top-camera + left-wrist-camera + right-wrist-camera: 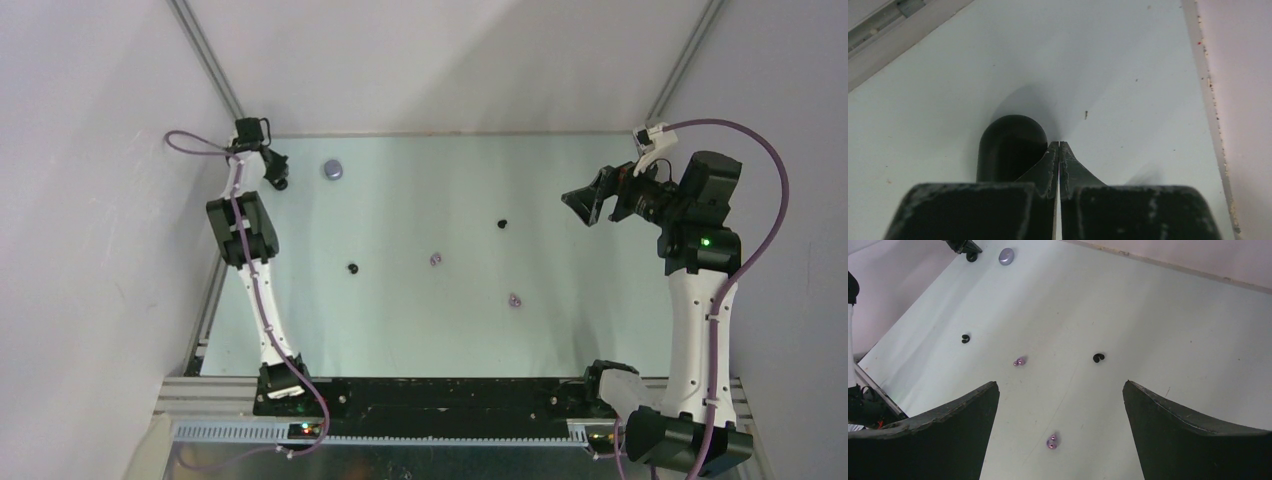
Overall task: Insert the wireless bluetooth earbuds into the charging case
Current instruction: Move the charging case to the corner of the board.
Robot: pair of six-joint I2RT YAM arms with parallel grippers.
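Four earbuds lie scattered on the pale table. Two are black (352, 268) (503, 223) and two are lilac (435, 259) (514, 299). A round lilac-grey charging case (333, 169) sits closed at the back left. My left gripper (1059, 143) is shut with nothing between its fingers, low over the table's back left corner (277, 180). A black rounded object (1010, 145) lies just left of its fingertips. My right gripper (1059, 385) hangs open above the right side (578, 205). One lilac earbud (1051, 441) lies on the table ahead of its gap.
White walls close in the table on the left, back and right. The table's back edge (1210, 100) runs close to my left gripper. A metal rail (205, 320) borders the left side. The arm bases stand at the near edge.
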